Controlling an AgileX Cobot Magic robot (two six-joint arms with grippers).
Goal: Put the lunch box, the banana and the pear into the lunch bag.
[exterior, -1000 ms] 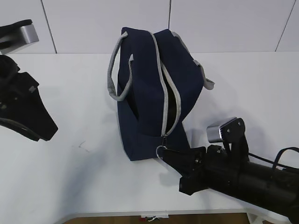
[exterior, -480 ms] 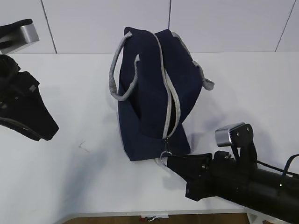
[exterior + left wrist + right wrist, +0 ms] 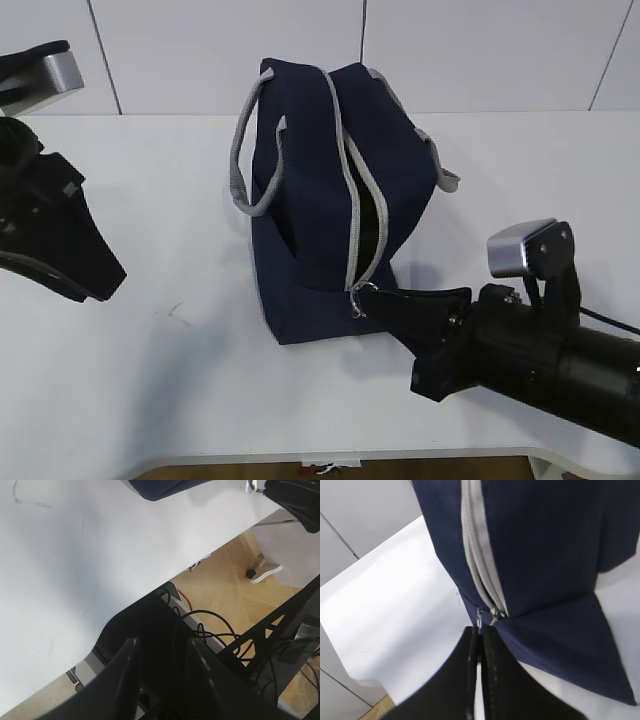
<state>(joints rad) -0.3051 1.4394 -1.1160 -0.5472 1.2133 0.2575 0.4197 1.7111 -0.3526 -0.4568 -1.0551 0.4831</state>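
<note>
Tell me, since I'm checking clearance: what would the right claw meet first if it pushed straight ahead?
Probably the metal ring pull at its tips, then the boxy navy-blue fabric lunch bag directly behind; the right claw looks closed.

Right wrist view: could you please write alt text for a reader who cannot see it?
The right gripper, its two dark fingers pressed together, holds the metal ring pull at the end of the grey zipper of a navy-blue lunch bag. The bag fills most of the picture and stands on a white table.
</note>
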